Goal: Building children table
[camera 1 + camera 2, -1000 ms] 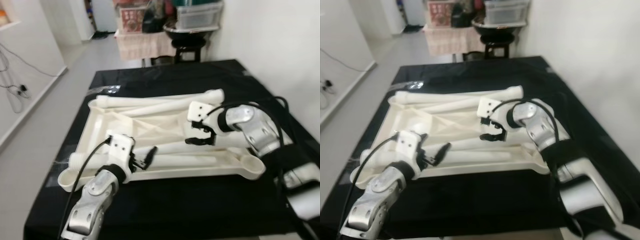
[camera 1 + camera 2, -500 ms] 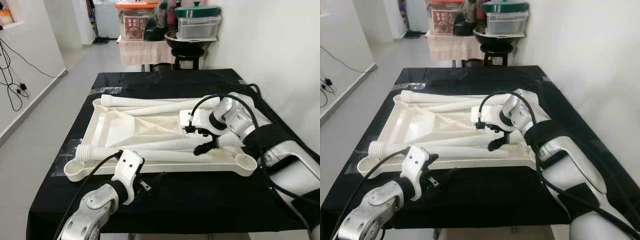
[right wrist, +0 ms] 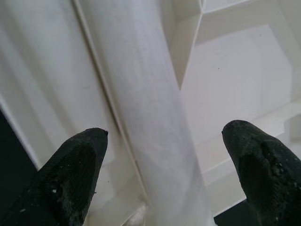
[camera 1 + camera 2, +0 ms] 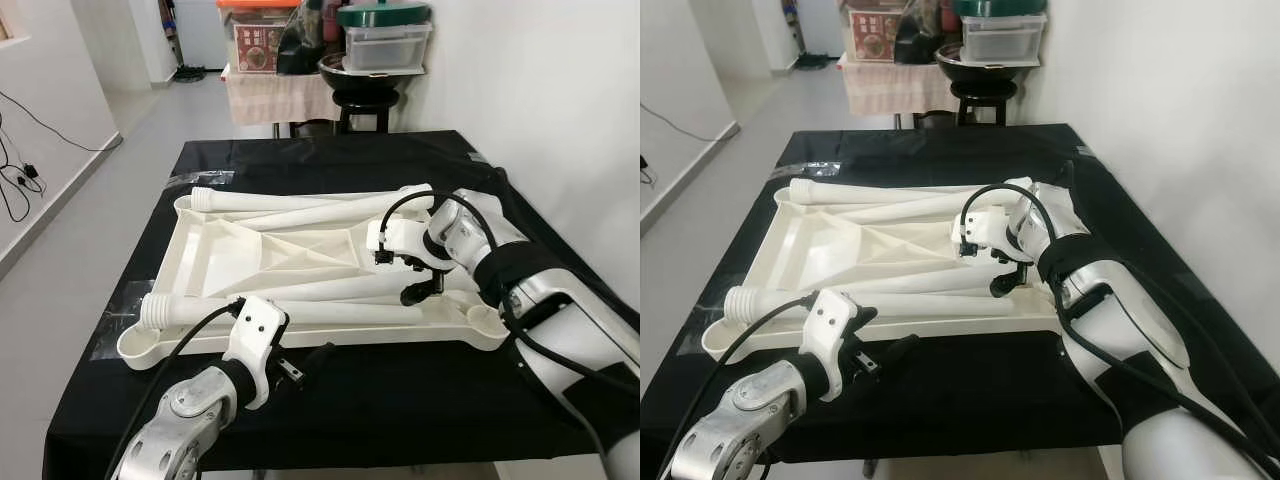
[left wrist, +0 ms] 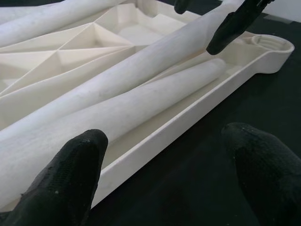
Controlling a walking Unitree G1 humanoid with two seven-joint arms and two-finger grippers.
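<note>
Since half a second ago the right gripper (image 4: 422,276) has settled lower over the legs, fingers spread. The upturned white tabletop (image 4: 230,255) lies on the black counter (image 4: 400,390) with loose legs (image 4: 330,311) in it. The left gripper (image 4: 300,366), released, hovers beside its near rim. Best centre one leg between the fingers before closing.

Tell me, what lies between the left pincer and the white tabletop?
Only bare black cloth. The left pincer hovers open just off the near rim of the tabletop, seen in the left eye view.
</note>
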